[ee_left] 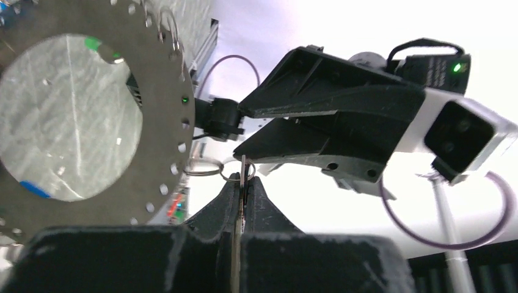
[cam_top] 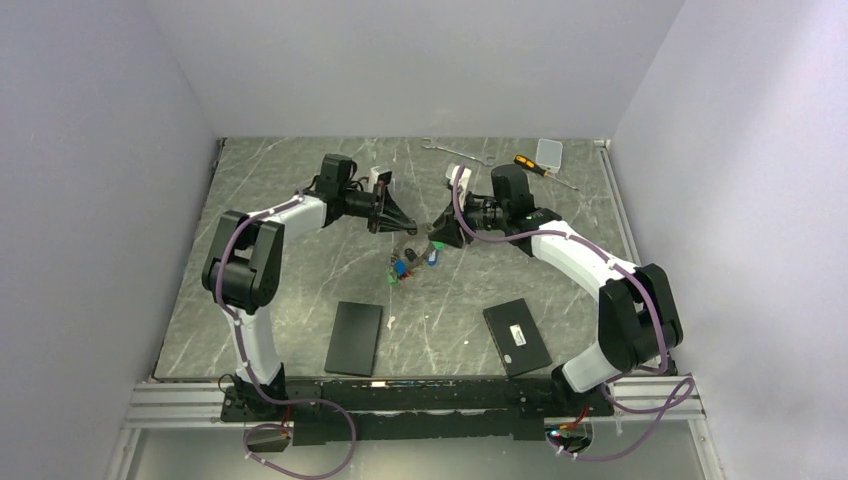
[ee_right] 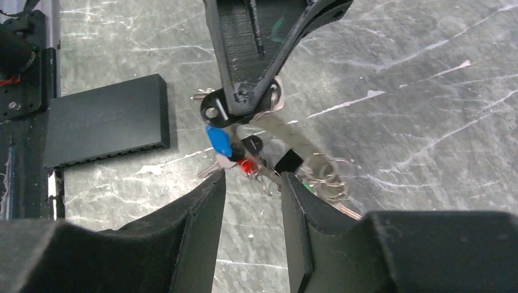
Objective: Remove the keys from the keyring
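Note:
The keyring [ee_left: 160,67] is a flat grey ring with small holes round its rim, filling the left of the left wrist view. My left gripper [ee_left: 244,183] is shut on a thin metal key [ee_left: 244,168] that hangs from a small split ring. In the top view it [cam_top: 403,224] holds the bunch above the table. Keys [ee_right: 231,146] with blue, red and black tags hang under the left gripper's fingers [ee_right: 256,55]. My right gripper [ee_right: 252,186] is open, its tips just short of the bunch. In the top view it [cam_top: 438,238] faces the left gripper, with the keys [cam_top: 403,267] below.
Two flat black boxes [cam_top: 355,337] [cam_top: 517,337] lie near the front. A silver wrench [cam_top: 455,150], a yellow-and-black screwdriver [cam_top: 530,165] and a small pale box [cam_top: 549,151] lie at the back. Loose small split rings [ee_right: 327,174] hang off the bunch.

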Controlling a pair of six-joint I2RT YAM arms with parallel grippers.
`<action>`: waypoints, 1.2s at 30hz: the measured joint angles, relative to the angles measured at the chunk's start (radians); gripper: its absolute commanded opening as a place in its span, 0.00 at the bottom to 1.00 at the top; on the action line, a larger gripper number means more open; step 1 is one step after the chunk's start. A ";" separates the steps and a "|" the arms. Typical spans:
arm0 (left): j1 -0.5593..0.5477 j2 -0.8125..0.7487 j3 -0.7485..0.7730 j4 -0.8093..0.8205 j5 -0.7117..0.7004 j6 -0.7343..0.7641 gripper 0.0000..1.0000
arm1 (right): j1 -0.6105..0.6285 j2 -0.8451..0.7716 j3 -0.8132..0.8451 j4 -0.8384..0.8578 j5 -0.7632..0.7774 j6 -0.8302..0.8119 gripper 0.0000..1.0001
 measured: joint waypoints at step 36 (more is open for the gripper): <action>0.016 -0.084 -0.145 0.303 -0.068 -0.666 0.00 | 0.035 0.143 -0.161 0.734 -0.043 0.348 0.47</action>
